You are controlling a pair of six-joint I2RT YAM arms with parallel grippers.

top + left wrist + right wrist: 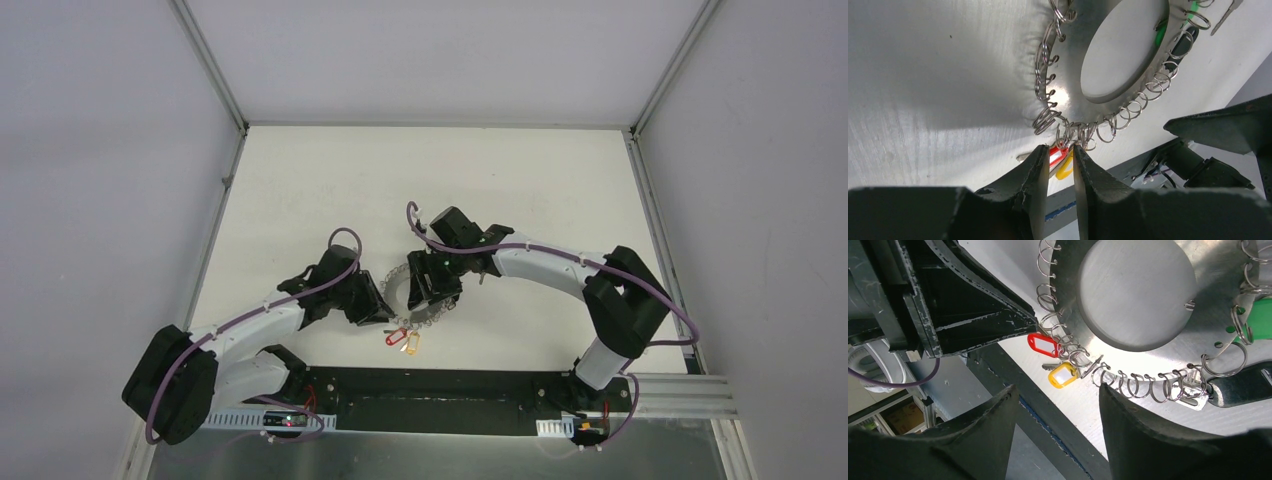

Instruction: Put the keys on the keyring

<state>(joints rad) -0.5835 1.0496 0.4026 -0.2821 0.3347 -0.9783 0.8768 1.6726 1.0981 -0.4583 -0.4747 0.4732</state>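
Note:
The keyring (398,284), a flat grey ring (1075,102) edged with wire loops, lies between both grippers. A green-tagged key (1260,315) and a black-tagged key (1243,385) rest at its loops on the right arm's side, also seen in the left wrist view as the green tag (1161,35) and the black tag (1184,44). My left gripper (1061,151) has its jaws almost together with a narrow gap, tips at the ring's near loops. Whether they pinch a loop is unclear. My right gripper (1058,390) stands partly open over the ring's (1198,335) near edge, holding nothing.
A red-tagged key (1043,345) and a yellow-tagged key (1063,375) hang at the ring's near loops, toward the black base rail (450,385). Metal frame posts and white walls bound the table on three sides. A loose silver key (1225,12) lies beyond the ring.

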